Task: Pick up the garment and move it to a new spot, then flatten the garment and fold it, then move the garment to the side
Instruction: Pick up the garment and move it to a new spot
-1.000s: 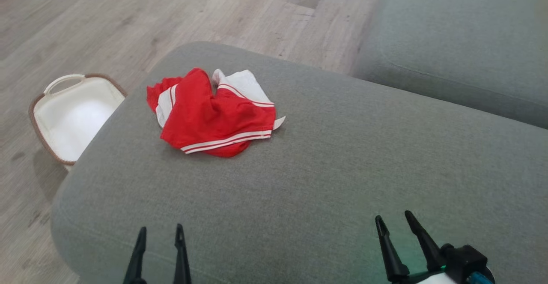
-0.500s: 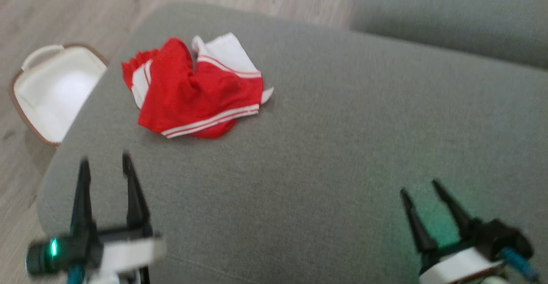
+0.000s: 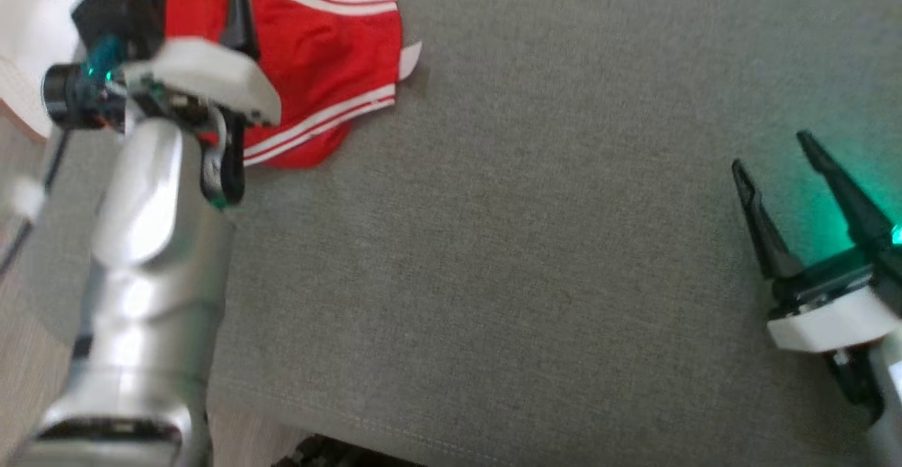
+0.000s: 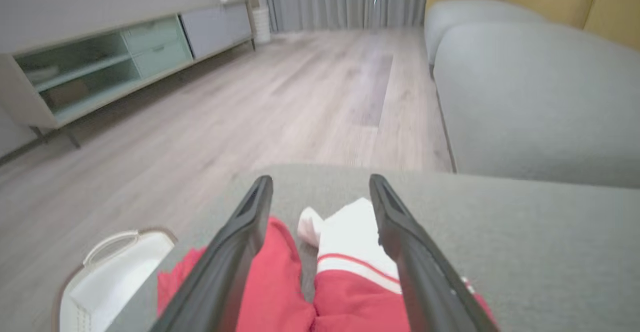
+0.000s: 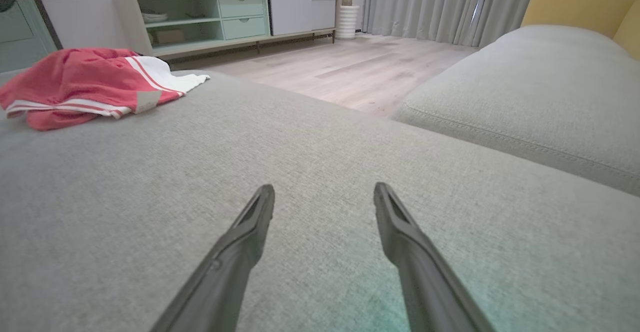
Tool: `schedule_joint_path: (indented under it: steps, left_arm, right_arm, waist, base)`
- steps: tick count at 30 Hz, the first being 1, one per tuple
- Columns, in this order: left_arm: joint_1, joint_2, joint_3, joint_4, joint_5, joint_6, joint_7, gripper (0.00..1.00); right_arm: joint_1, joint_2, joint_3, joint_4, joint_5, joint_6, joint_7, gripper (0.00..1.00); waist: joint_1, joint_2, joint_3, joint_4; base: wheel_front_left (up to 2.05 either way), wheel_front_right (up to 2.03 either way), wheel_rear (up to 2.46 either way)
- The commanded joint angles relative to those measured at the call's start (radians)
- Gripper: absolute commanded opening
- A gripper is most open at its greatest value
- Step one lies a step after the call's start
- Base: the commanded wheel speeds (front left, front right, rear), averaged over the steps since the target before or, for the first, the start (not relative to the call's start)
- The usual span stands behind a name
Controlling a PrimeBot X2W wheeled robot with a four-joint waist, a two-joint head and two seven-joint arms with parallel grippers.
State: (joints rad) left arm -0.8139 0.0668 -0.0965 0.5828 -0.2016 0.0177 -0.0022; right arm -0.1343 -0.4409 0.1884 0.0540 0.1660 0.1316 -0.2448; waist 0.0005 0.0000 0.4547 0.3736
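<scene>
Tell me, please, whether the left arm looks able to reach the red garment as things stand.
Probably yes: the left end effector hangs open right over the garment, its fingers straddling the crumpled cloth, and nothing lies between them on the grey cushion.

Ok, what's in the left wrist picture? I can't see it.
The open left claw hangs over a crumpled red-and-white garment on a grey sofa cushion. A white basket sits on the wooden floor beside the cushion.
</scene>
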Motion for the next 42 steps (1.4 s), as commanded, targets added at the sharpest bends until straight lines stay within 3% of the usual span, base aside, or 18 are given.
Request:
schedule_joint_path:
  steps: [1, 5, 6, 11, 12, 13, 19, 25, 31, 36, 42]
  left_arm:
    - [-0.048, 0.045, 0.035, 0.043, -0.013, -0.004, 0.036, 1.0]
    - [-0.153, 0.069, 0.057, 0.253, -0.032, 0.015, 0.119, 1.0]
    - [-0.153, 0.069, 0.057, 0.253, -0.032, 0.015, 0.119, 1.0]
    - [-0.205, 0.078, 0.074, 0.454, -0.07, -0.005, 0.2, 1.0]
    - [-0.21, 0.078, 0.077, 0.479, -0.077, -0.014, 0.202, 0.46]
    - [-0.215, 0.078, 0.08, 0.497, -0.086, -0.027, 0.195, 0.0]
    - [-0.243, 0.117, 0.063, 0.513, -0.075, -0.08, -0.011, 0.0]
    - [-0.259, 0.17, 0.015, 0.489, -0.039, -0.114, -0.102, 0.0]
    - [-0.246, 0.192, -0.031, 0.415, -0.03, -0.137, -0.104, 0.0]
    - [-0.22, 0.162, -0.073, 0.324, -0.051, -0.145, -0.058, 0.0]
    - [-0.163, 0.11, -0.144, 0.209, -0.078, -0.148, 0.024, 0.0]
  right_arm:
    - [-0.007, -0.03, 0.008, -0.048, -0.004, -0.001, 0.007, 1.0]
    - [-0.019, -0.052, -0.002, -0.085, -0.002, -0.001, 0.022, 1.0]
    - [-0.019, -0.052, -0.002, -0.085, -0.002, -0.001, 0.022, 1.0]
    - [-0.034, -0.051, 0.005, -0.093, -0.007, -0.001, 0.027, 1.0]
    - [-0.038, -0.045, 0.007, -0.091, -0.008, -0.001, 0.026, 1.0]
    - [-0.043, -0.037, 0.009, -0.087, -0.008, -0.001, 0.023, 1.0]
    - [-0.05, 0.037, 0.003, -0.033, -0.015, -0.001, -0.006, 1.0]
    - [-0.02, 0.145, -0.002, 0.012, -0.011, -0.001, -0.016, 1.0]
    - [0.031, 0.232, 0.028, 0.018, -0.016, -0.001, -0.017, 1.0]
    - [0.052, 0.27, 0.043, 0.022, -0.015, -0.001, -0.017, 1.0]
    - [0.08, 0.296, 0.031, 0.012, -0.017, -0.001, -0.017, 1.0]
  waist:
    - [-0.0005, 0.0, 0.068, -0.006]
    - [-0.0005, 0.0, 0.099, -0.018]
    - [-0.0005, 0.0, 0.099, -0.018]
    - [-0.0005, 0.0, 0.11, -0.039]
    - [-0.0005, 0.0, 0.109, -0.045]
    - [-0.0005, 0.0, 0.108, -0.052]
    - [-0.0005, 0.0, 0.028, -0.118]
    - [-0.0005, 0.0, -0.125, -0.237]
    - [-0.0005, 0.0, -0.272, -0.391]
    - [-0.0005, 0.0, -0.351, -0.506]
    - [-0.0005, 0.0, -0.389, -0.588]
  base:
    - [0.0, 0.0, 0.0]
    - [0.0, 0.0, 0.0]
    - [0.0, 0.0, 0.0]
    - [0.0, 0.0, 0.0]
    - [0.0, 0.0, 0.0]
    - [0.0, 0.0, 0.0]
    - [0.0, 0.0, 0.0]
    - [0.0, 0.0, 0.0]
    - [0.0, 0.0, 0.0]
    - [0.0, 0.0, 0.0]
    - [0.0, 0.0, 0.0]
